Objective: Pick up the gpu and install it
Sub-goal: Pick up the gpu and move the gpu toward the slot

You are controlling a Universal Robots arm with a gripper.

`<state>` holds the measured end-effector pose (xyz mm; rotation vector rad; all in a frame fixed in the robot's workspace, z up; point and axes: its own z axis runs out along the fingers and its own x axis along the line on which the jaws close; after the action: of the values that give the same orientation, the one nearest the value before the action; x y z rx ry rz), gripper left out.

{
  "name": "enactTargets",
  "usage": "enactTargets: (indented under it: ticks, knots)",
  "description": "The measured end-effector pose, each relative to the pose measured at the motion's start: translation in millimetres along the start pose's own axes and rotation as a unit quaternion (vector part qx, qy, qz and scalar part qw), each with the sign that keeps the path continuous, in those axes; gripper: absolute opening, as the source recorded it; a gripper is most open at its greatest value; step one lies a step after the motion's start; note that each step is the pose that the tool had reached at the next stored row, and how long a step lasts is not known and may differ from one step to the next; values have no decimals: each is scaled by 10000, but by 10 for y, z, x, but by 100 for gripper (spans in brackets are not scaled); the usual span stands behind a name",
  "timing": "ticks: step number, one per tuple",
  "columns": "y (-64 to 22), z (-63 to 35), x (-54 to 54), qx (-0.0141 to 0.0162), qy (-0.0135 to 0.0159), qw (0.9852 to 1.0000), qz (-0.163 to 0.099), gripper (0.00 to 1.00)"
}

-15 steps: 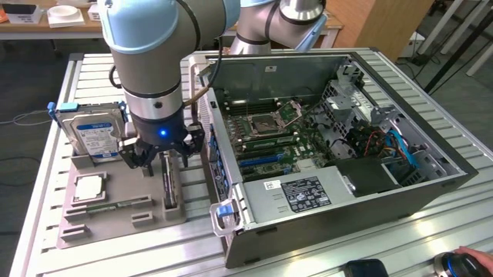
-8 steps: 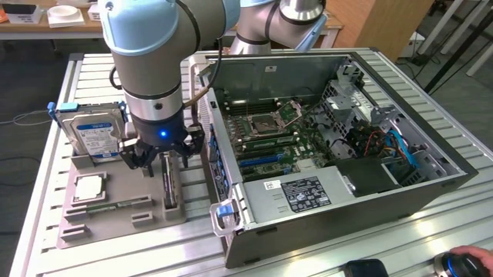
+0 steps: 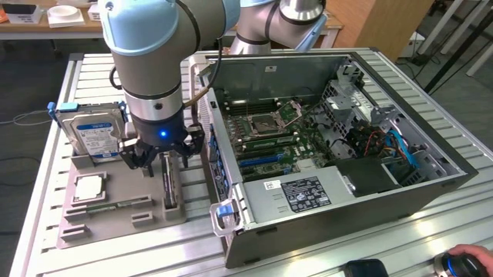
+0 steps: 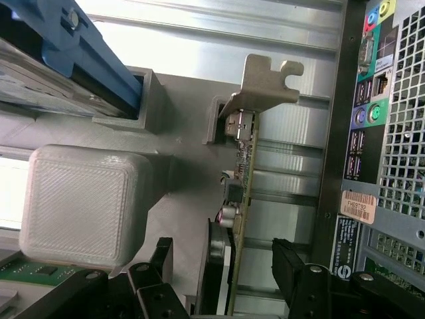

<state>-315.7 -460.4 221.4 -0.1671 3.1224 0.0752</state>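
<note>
The gpu (image 3: pixel 168 183) is a thin black card standing on edge in a slot of the grey holder tray (image 3: pixel 146 222), on the exterior view's left of the open computer case (image 3: pixel 339 190). In the wrist view the gpu (image 4: pixel 243 199) shows edge-on, with its grey metal end bracket (image 4: pixel 262 83) at the far end. My gripper (image 3: pixel 163 158) hangs just above the card's rear end. It is open, with one black finger (image 4: pixel 156 266) on each side of the board and nothing held. The gripper (image 4: pixel 226 276) straddles the card without touching it.
A silver hard drive (image 3: pixel 96 135) stands upright at the tray's back, with a processor (image 3: pixel 87 187) and a green memory stick (image 3: pixel 115 205) lying in front of it. The motherboard's blue slots (image 3: pixel 258 160) sit inside the case. A person's hand (image 3: pixel 470 254) rests at the front right.
</note>
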Motion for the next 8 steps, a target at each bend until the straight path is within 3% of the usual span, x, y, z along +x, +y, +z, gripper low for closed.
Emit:
enactTargets:
  ticks: [3, 5, 7, 8]
  knots:
    - [0, 0, 0, 0, 0, 10000, 0, 69]
    - [0, -1, 0, 1, 0, 10000, 0, 56]
    - [0, 0, 0, 0, 0, 10000, 0, 56]
    - [0, 0, 0, 0, 0, 10000, 0, 50]
